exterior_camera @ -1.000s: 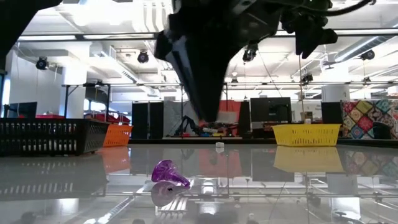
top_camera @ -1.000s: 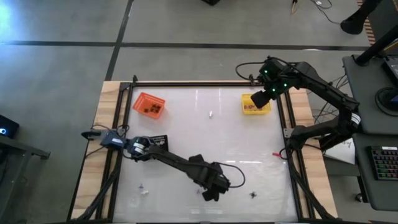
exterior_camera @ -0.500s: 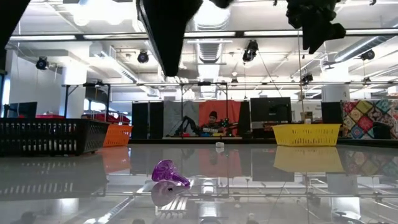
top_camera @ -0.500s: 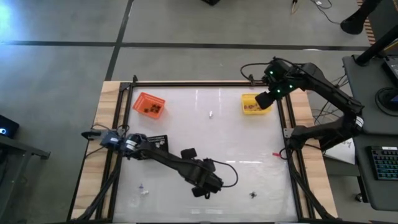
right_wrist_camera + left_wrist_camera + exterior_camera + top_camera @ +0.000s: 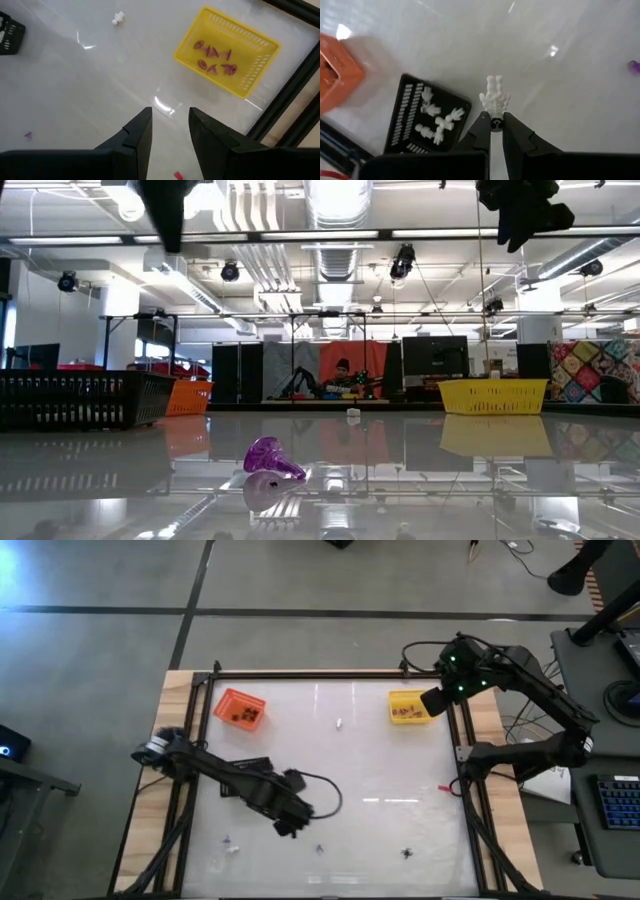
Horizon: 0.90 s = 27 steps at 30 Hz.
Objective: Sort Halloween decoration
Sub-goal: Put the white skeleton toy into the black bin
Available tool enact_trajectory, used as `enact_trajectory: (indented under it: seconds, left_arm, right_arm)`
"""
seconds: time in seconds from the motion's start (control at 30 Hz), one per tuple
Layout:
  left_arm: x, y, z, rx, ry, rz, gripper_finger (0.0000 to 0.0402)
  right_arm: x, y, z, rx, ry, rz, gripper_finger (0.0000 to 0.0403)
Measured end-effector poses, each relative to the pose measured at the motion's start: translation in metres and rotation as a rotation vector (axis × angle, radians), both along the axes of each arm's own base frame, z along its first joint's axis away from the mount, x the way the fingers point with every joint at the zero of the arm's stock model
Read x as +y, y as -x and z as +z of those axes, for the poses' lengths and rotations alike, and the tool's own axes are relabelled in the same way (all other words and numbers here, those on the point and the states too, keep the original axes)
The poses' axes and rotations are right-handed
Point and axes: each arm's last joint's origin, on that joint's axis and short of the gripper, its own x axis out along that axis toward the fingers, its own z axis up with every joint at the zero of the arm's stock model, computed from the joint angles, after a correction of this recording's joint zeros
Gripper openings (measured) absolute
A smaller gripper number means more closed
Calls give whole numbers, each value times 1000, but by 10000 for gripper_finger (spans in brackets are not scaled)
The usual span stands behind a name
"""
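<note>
My left pincer (image 5: 496, 125) is clamped on a white skeleton trinket (image 5: 494, 98), hanging above the desk (image 5: 380, 770) near its front-left corner, just beside the black tray (image 5: 427, 120). That tray already has white figures in it, so white goes there, I judge. To do it well: carry the piece over the tray's middle, drop low before letting go so it doesn't bounce off the rim, & keep clear of the orange tray (image 5: 240, 708) at the back-left. My right pincer (image 5: 170, 132) hangs with fingers apart by the yellow tray (image 5: 227, 50) at the back-right corner, which holds what look like purple bits. Other trinkets lie loose along the front edge, incl. a purple one (image 5: 270, 458).
</note>
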Motion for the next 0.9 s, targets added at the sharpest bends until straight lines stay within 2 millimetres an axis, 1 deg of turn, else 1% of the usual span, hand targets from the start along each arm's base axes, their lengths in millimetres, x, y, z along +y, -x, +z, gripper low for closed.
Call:
enact_trajectory:
  seconds: [0.17,0.37,0.53,0.63,0.9]
  left_arm:
    - [12,29,-3,-72,49,49,0]
    - [26,60,-16,-115,84,96,0]
    - [36,82,-25,-168,111,125,0]
    - [42,95,-32,-180,116,138,9]
    - [58,128,-56,-142,95,197,45]
  right_arm:
    - [2,2,1,-8,2,-7,121]
    - [1,2,1,-14,-17,-47,121]
    - [1,1,1,-14,-21,-55,121]
    - [1,1,1,-15,-21,-56,121]
    - [1,1,-1,-14,-30,-73,121]
